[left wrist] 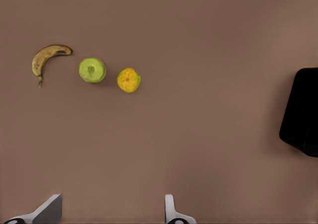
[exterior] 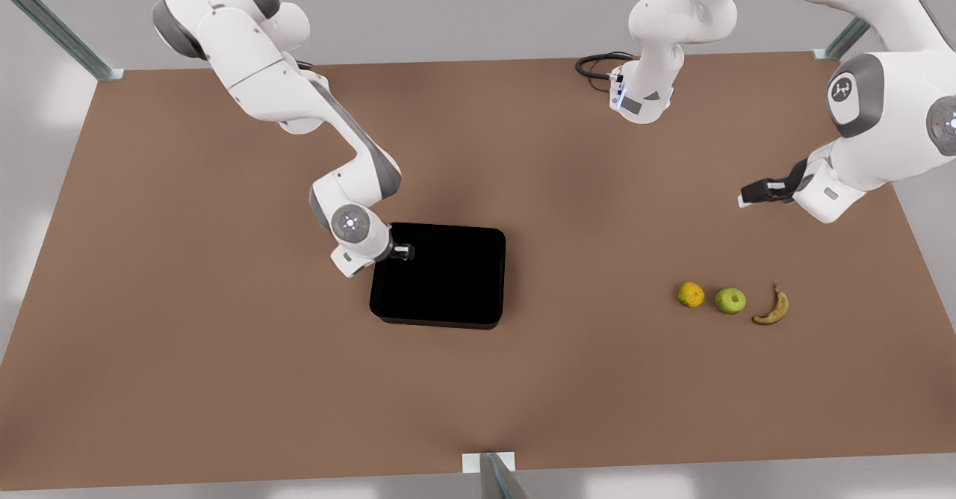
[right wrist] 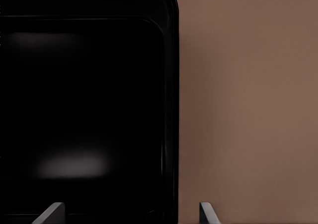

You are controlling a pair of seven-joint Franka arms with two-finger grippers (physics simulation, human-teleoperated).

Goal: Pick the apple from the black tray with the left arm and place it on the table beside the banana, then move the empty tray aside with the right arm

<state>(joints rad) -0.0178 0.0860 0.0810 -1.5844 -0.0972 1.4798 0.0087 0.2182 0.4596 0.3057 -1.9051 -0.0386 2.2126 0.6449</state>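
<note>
Apple (exterior: 730, 300) on table (exterior: 224, 335) btwn banana (exterior: 772, 308), orange fruit (exterior: 691, 294); tray (exterior: 441, 275) bare.

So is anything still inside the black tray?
Nothing shows inside the black tray; the apple sits on the table beside the banana. The right gripper covers one rim edge. The left gripper waits open.

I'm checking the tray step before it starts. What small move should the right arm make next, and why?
Probably lower the right gripper and close: its open fingers straddle the black tray rim, the tray is empty, and the apple already lies beside the banana.
</note>
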